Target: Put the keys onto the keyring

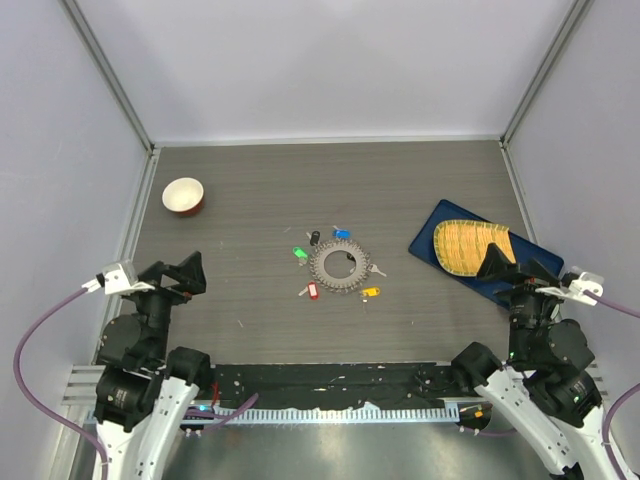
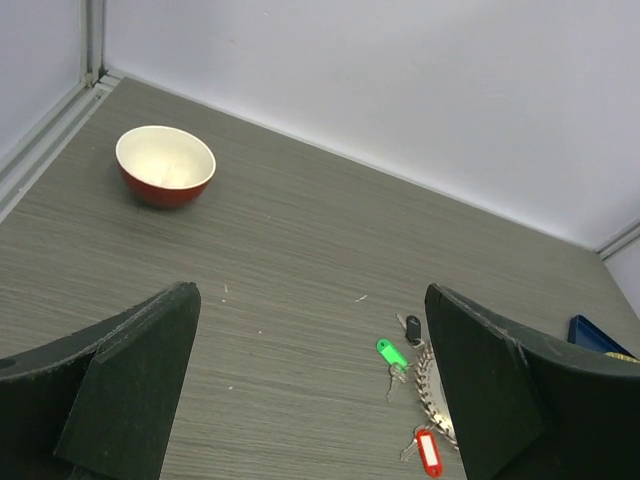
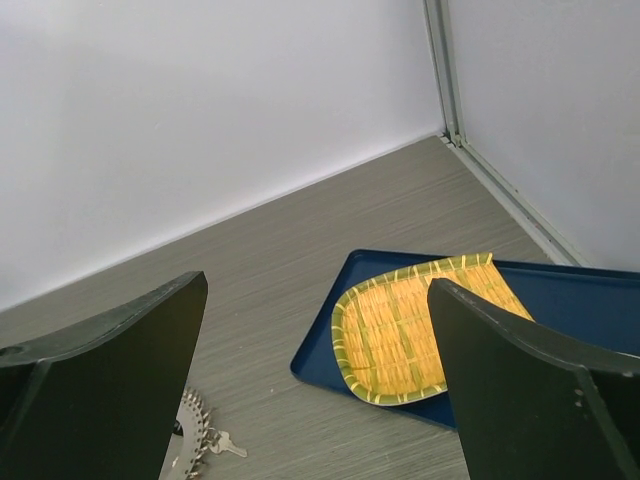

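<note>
Left arm (image 1: 132, 345) and right arm (image 1: 548, 352): black joint housings, white lower shells. Left claw (image 1: 192, 275) and right claw (image 1: 512, 266): matte black, wedge-shaped fingers (image 2: 130, 390). Purple cable (image 1: 50, 311) at each wrist.

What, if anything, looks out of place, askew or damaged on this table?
Nothing is spilled or damaged. The keys lie scattered around the keyring, tags pointing different ways, none visibly threaded on it. The blue tray, with the woven plate on it, sits at a slant on the table. The bowl stands upright.
</note>
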`<state>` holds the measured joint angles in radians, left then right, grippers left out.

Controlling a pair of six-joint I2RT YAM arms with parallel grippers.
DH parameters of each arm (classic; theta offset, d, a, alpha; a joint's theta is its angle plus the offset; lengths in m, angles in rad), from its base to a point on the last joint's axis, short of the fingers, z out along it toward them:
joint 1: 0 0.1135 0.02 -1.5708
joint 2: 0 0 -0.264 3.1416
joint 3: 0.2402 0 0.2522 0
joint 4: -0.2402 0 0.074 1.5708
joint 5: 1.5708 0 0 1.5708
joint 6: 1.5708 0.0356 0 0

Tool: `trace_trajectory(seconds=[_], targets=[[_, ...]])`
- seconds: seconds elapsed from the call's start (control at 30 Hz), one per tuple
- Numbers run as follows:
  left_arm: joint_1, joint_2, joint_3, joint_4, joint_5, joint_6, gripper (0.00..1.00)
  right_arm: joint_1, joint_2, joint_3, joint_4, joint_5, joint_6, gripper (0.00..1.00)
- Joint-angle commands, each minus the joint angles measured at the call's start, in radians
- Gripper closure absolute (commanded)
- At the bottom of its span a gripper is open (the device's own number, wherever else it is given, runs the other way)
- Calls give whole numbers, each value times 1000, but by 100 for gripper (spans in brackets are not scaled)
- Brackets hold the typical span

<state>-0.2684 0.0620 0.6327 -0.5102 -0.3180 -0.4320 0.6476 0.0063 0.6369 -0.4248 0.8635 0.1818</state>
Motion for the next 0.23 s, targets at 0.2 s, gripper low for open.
trace_trajectory(seconds=[0.2], targets=[[52,30,2,36,88,22,0,0,-3,1,26,28,-18,0]])
